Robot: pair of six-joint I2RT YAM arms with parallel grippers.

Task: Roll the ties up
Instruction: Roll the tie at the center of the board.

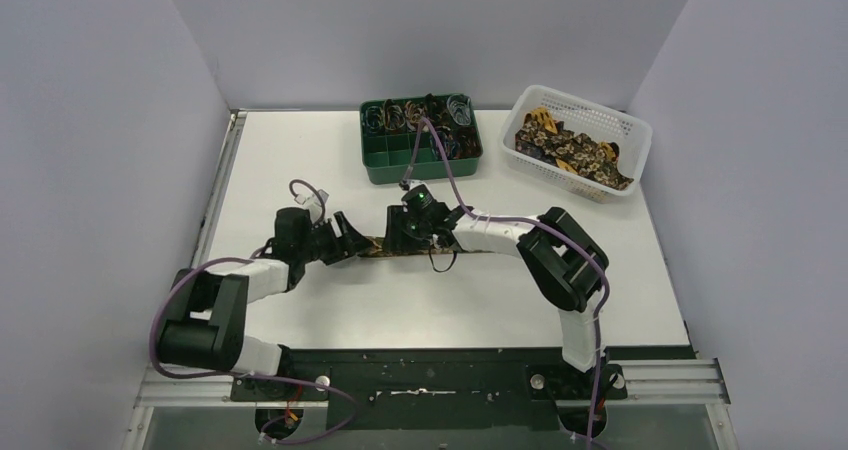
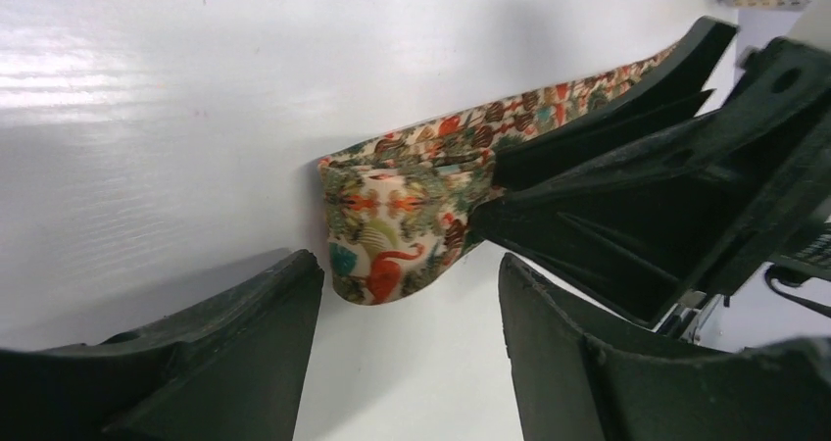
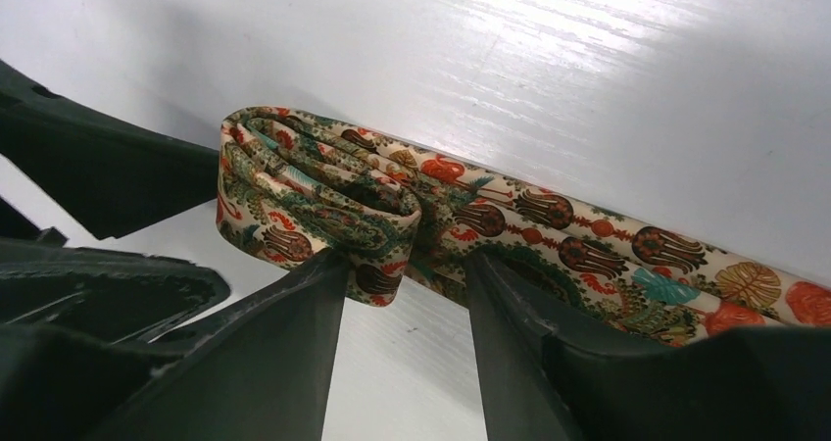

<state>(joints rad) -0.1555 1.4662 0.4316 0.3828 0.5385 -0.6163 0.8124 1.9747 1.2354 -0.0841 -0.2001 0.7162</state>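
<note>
One tie lies on the white table, a floral print strip with its left end rolled into a small loose coil (image 3: 314,191). It also shows in the left wrist view (image 2: 392,235) and between the two grippers in the top view (image 1: 375,246). My right gripper (image 3: 407,265) is open, its fingertips (image 3: 328,274) resting against the coil and the strip beside it. My left gripper (image 2: 407,284) is open and empty, facing the coil's rounded end from the left, not touching it. In the top view the left gripper (image 1: 350,238) and right gripper (image 1: 400,235) stand close together.
A green compartment tray (image 1: 420,175) with small coils and thin wire loops stands at the back middle. A white basket (image 1: 585,102) with several unrolled ties stands at the back right. A thin black loop (image 1: 443,262) of cable hangs from the front of the right gripper.
</note>
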